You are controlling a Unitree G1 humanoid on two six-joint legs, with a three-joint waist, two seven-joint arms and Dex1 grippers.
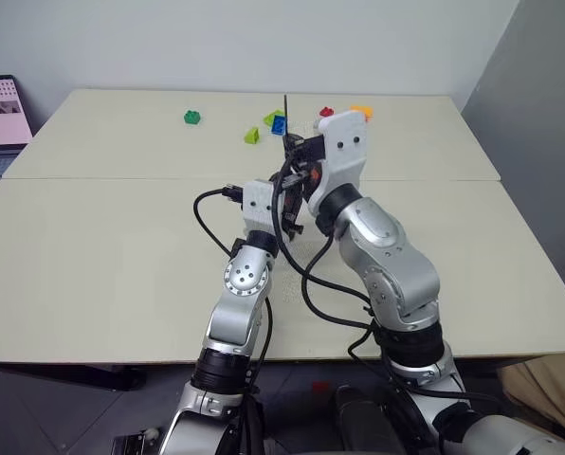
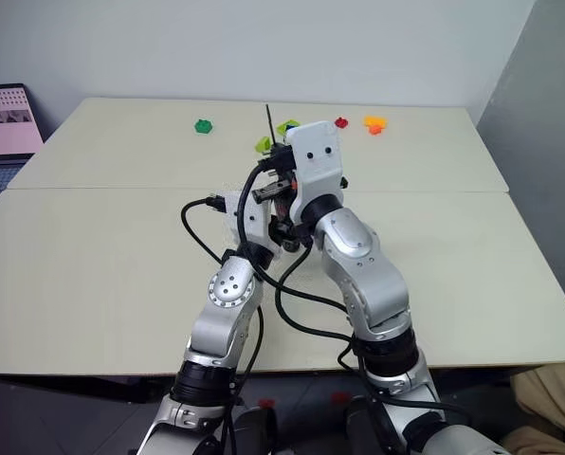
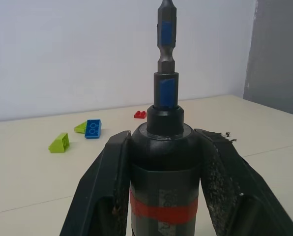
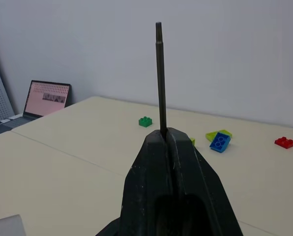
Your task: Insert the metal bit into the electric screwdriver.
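The left gripper clamps the electric screwdriver between its two black fingers, tip standing clear beyond them. Just right of it and higher over the middle of the beige table, the right gripper pinches the metal bit upright. Toy bricks lie scattered along the far side, a laptop at far left.

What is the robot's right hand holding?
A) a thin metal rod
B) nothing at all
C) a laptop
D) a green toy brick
A: the right hand is pinched shut on the thin metal rod, which sticks straight out past its fingertips, while the toy bricks lie on the table beyond it.
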